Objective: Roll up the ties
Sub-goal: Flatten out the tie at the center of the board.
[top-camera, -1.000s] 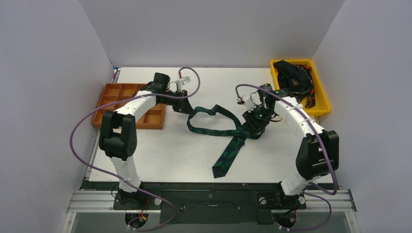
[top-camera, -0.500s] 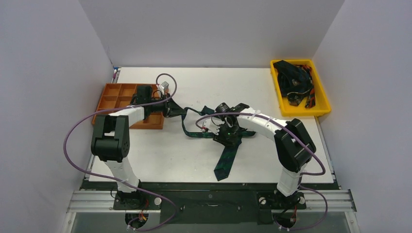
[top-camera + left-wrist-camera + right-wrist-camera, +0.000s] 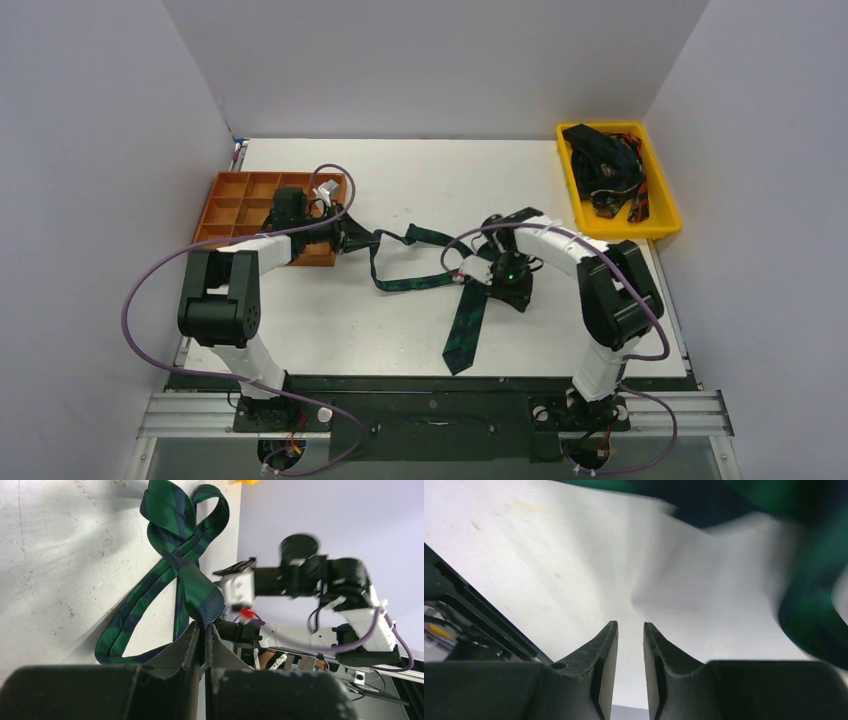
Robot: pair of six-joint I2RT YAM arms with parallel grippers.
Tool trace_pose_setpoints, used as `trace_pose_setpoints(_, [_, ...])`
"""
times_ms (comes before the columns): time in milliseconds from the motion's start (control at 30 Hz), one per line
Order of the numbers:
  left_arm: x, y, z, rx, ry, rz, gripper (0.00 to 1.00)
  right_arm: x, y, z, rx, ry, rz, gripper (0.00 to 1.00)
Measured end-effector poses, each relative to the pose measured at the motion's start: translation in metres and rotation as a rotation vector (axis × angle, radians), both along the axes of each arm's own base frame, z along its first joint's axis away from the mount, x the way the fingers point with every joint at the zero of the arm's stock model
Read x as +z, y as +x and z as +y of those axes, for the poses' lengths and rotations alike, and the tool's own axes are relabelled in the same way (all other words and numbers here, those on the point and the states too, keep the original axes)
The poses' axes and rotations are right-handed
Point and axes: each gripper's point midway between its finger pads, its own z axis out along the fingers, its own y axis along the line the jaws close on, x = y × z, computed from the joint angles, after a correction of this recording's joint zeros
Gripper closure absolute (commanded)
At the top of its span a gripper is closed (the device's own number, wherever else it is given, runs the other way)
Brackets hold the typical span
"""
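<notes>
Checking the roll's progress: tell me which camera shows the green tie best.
Top external: nearly the whole green tie shows. Left wrist shows the end pinched in the left gripper and a looped stretch of the tie; right wrist, blurred green patches.

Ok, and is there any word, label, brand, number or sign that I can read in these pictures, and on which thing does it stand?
No text can be read.
The green and navy striped fabric necktie, the yellow plastic bin and the orange compartment tray show no print.
The red spot below the small white block on the right arm is too blurred to read.
</notes>
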Motion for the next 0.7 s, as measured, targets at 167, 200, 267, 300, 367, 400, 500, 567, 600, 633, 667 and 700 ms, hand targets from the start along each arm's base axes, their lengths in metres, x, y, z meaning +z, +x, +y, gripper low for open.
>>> trace_pose_setpoints(167, [0.001,0.004,0.001,0.013,0.005,-0.008,1.00,0.049,0.053,-0.004,-0.440,0.228,-0.103,0.69])
trace_pose_setpoints(200, [0.001,0.004,0.001,0.014,0.005,-0.009,1.00,0.057,0.067,-0.005,-0.549,0.277,-0.133,0.68])
trace_pose_setpoints(267, [0.003,0.006,0.000,0.014,0.005,-0.016,1.00,0.064,0.083,-0.006,-0.753,0.340,-0.150,0.63])
trace_pose_setpoints(300, [0.003,0.007,0.000,0.014,0.005,-0.019,1.00,0.062,0.086,-0.004,-0.830,0.357,-0.143,0.61])
trace_pose_setpoints(367, [0.005,0.010,0.000,0.014,0.004,-0.023,1.00,0.056,0.084,0.003,-0.926,0.371,-0.107,0.59])
trace_pose_setpoints(400, [0.005,0.011,0.000,0.014,0.004,-0.025,1.00,0.051,0.080,0.008,-0.968,0.375,-0.080,0.59])
trace_pose_setpoints(500, [0.007,0.013,0.000,0.014,0.004,-0.031,1.00,0.036,0.065,0.020,-1.076,0.372,0.015,0.59])
trace_pose_setpoints(567, [0.007,0.013,0.000,0.014,0.004,-0.034,1.00,0.028,0.057,0.027,-1.140,0.373,0.067,0.59])
trace_pose_setpoints(600, [0.007,0.013,0.000,0.014,0.004,-0.034,1.00,0.026,0.055,0.030,-1.166,0.376,0.083,0.60])
trace_pose_setpoints(633, [0.007,0.013,0.000,0.013,0.004,-0.034,1.00,0.023,0.053,0.034,-1.198,0.381,0.102,0.60])
trace_pose_setpoints(667, [0.007,0.013,0.000,0.014,0.004,-0.034,1.00,0.021,0.052,0.036,-1.219,0.385,0.112,0.60])
trace_pose_setpoints(700, [0.007,0.013,0.000,0.013,0.004,-0.035,1.00,0.018,0.051,0.040,-1.238,0.391,0.122,0.60])
